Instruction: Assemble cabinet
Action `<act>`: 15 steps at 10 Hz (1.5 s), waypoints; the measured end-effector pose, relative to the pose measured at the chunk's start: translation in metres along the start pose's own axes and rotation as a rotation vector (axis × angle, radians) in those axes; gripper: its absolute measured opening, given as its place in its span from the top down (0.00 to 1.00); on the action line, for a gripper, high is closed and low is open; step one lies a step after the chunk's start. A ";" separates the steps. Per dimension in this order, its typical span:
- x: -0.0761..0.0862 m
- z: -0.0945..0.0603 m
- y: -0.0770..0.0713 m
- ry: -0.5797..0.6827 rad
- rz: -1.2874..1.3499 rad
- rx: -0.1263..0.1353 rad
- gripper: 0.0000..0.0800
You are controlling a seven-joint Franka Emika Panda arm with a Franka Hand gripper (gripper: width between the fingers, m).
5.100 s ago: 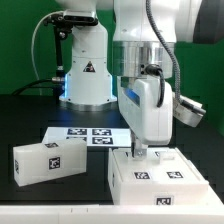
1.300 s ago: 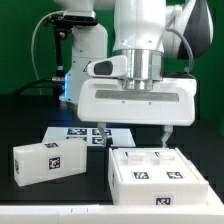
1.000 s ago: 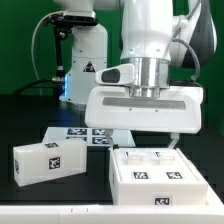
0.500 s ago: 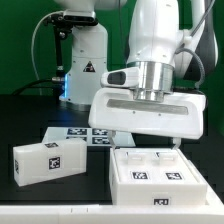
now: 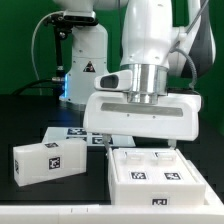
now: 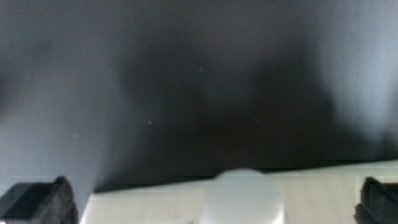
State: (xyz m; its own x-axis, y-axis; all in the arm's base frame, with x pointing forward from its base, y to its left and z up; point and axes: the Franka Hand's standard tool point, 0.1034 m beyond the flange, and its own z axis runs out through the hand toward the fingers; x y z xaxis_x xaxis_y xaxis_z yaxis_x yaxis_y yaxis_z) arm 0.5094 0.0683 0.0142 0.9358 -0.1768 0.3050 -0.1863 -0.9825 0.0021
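The cabinet (image 5: 160, 176), a large white box with two tagged drawer fronts facing up, sits at the front on the exterior view's right. My gripper (image 5: 140, 145) hangs broadside just above its far edge, open wide and empty, with one finger (image 5: 178, 145) showing by the far right corner. In the wrist view both fingertips (image 6: 36, 200) sit at the corners, and the white cabinet top (image 6: 160, 205) with a rounded white bump lies between them. A smaller single white tagged block (image 5: 45, 160) lies on the exterior view's left.
The marker board (image 5: 78, 134) lies flat on the black table behind the cabinet, partly hidden by my hand. The arm's white base (image 5: 85, 75) stands at the back, with a black cable to its left.
Since five seconds ago my hand has turned broadside with its fingers spread wide. In the last half second it has shifted slightly toward the exterior view's left. The cabinet has shifted slightly to the left; the block has not moved.
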 end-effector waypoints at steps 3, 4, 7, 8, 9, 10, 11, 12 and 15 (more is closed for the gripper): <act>-0.005 0.004 -0.008 -0.010 0.012 0.007 0.00; -0.005 0.004 -0.007 -0.010 0.013 0.006 0.00; -0.005 0.004 -0.007 -0.011 0.013 0.005 0.36; -0.005 0.005 -0.007 -0.011 0.013 0.005 0.58; -0.005 0.005 -0.007 -0.012 0.013 0.005 0.58; -0.005 0.005 -0.006 -0.012 0.013 0.005 0.73; -0.005 0.005 -0.006 -0.012 0.013 0.005 0.73; -0.007 0.003 -0.010 -0.037 0.024 0.012 0.73; 0.011 -0.045 -0.021 -0.183 0.049 0.026 0.73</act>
State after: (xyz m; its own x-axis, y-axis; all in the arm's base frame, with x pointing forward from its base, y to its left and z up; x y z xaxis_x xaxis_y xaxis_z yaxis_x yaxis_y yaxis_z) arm 0.5096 0.0898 0.0607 0.9651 -0.2294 0.1263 -0.2269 -0.9733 -0.0339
